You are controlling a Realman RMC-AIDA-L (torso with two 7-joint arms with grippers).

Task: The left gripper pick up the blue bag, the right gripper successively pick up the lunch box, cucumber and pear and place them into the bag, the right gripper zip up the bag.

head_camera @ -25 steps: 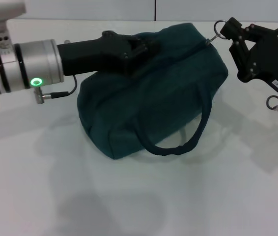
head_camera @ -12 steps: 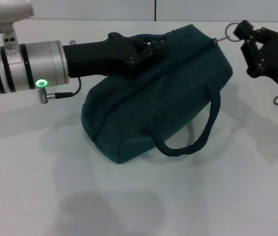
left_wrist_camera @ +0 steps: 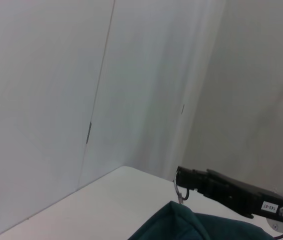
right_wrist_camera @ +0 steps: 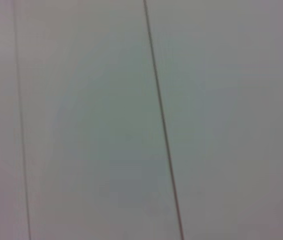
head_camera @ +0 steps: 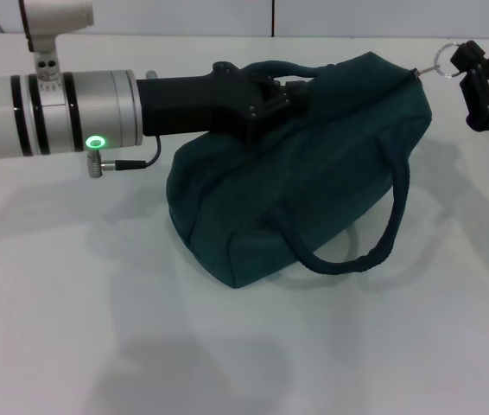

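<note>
Teal blue bag [head_camera: 314, 173] rests on the table between left claw [head_camera: 288, 95], clamped on its handle, and right claw [head_camera: 469, 65], clamped on the ring pull [head_camera: 446, 60]; overpulling risks tearing it.

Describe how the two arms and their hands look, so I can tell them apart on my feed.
The left hand is a black angular claw on a silver cylindrical wrist with black bands, a glowing green ring light, and a thin black cable looping beneath. The right hand is a similar black skeletal claw; the left wrist view shows a small white label on it.
</note>
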